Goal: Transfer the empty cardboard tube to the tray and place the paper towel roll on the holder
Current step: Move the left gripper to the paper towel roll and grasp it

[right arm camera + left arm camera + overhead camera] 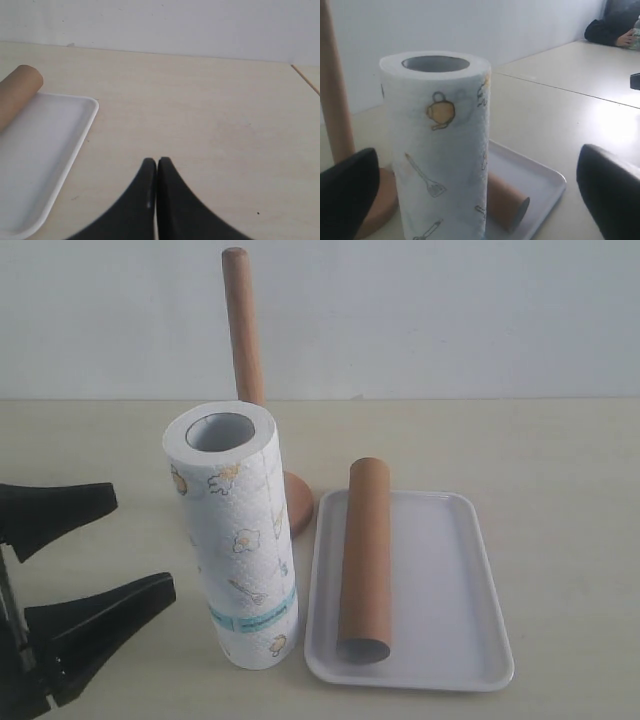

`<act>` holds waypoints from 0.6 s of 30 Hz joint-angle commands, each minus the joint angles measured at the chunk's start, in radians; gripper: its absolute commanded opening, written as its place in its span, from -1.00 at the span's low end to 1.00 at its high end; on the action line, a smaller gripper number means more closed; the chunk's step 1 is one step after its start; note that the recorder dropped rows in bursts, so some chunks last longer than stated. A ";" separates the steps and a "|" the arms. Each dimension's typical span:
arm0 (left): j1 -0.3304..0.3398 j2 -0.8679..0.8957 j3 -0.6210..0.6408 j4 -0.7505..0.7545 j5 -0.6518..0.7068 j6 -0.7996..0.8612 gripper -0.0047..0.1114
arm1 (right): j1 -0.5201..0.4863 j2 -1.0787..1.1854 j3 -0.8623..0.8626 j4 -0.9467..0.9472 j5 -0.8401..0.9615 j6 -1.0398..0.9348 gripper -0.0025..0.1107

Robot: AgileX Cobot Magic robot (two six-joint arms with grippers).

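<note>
The paper towel roll point(238, 540) point(439, 145) stands upright on the table, white with small prints and a teal band. My left gripper point(140, 540) point(480, 185) is open just left of it, its black fingers point(110, 615) wide apart and not touching the roll. Behind the roll the wooden holder point(243, 325) point(335, 100) stands bare. The empty cardboard tube point(365, 555) point(505, 200) point(15, 95) lies lengthwise in the white tray point(450, 580) point(540, 175) point(45, 150). Beside the tray's far side my right gripper point(157, 162) is shut over bare table with nothing in it; it does not show in the exterior view.
Light tabletop point(560, 460) stretches around the tray and behind the holder. A pale wall point(450, 310) runs along the table's back edge. A second table with a person's arm point(612, 27) shows far off in the left wrist view.
</note>
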 commanded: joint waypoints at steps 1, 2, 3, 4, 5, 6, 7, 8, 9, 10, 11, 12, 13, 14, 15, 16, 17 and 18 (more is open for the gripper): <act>-0.003 0.162 0.004 -0.084 -0.060 0.148 0.94 | -0.007 -0.002 -0.001 0.002 -0.002 -0.003 -0.96; -0.003 0.194 0.004 -0.110 -0.060 0.190 0.94 | -0.007 -0.002 -0.001 0.002 -0.002 -0.003 -0.96; -0.003 0.234 -0.007 -0.122 -0.060 0.198 0.94 | -0.007 -0.002 -0.001 0.002 -0.002 -0.003 -0.96; -0.003 0.268 -0.019 -0.118 -0.060 0.198 0.94 | -0.007 -0.002 -0.001 0.002 -0.002 -0.003 -0.96; -0.003 0.299 -0.039 -0.098 -0.060 0.198 0.94 | -0.007 -0.002 -0.001 0.002 -0.002 -0.003 -0.96; -0.003 0.327 -0.057 -0.067 -0.060 0.198 0.94 | -0.007 -0.002 -0.001 0.002 -0.002 -0.003 -0.96; -0.003 0.355 -0.081 -0.022 -0.060 0.198 0.94 | -0.007 -0.002 -0.001 0.002 -0.002 -0.003 -0.96; -0.003 0.373 -0.100 0.000 -0.060 0.198 0.94 | -0.007 -0.002 -0.001 0.002 -0.002 -0.003 -0.96; -0.003 0.393 -0.114 0.003 -0.060 0.198 0.94 | -0.007 -0.002 -0.001 0.002 -0.002 -0.003 -0.96; -0.003 0.405 -0.127 0.003 -0.060 0.196 0.94 | -0.007 -0.002 -0.001 0.002 -0.002 -0.003 -0.96; -0.003 0.414 -0.136 0.003 -0.060 0.194 0.94 | -0.007 -0.002 -0.001 0.002 -0.002 -0.003 -0.96; -0.003 0.423 -0.142 0.003 -0.060 0.194 0.94 | -0.007 -0.002 -0.001 0.002 -0.002 -0.003 -0.96; -0.003 0.430 -0.148 0.003 -0.060 0.194 0.94 | -0.007 -0.002 -0.001 0.002 -0.002 -0.003 -0.96; -0.003 0.436 -0.157 0.004 -0.060 0.190 0.94 | -0.007 -0.002 -0.001 0.002 -0.002 -0.003 -0.96; -0.003 0.441 -0.164 0.004 -0.060 0.176 0.94 | -0.007 -0.002 -0.001 0.002 -0.002 -0.003 -0.96; -0.005 0.445 -0.172 0.009 -0.060 0.166 0.94 | -0.007 -0.002 -0.001 0.002 -0.002 -0.003 -0.96; -0.014 0.447 -0.181 0.011 -0.060 0.163 0.94 | -0.007 -0.002 -0.001 0.002 -0.002 -0.003 -0.96; -0.028 0.452 -0.189 0.011 -0.060 0.163 0.94 | -0.007 -0.002 -0.001 0.002 -0.002 -0.003 -0.96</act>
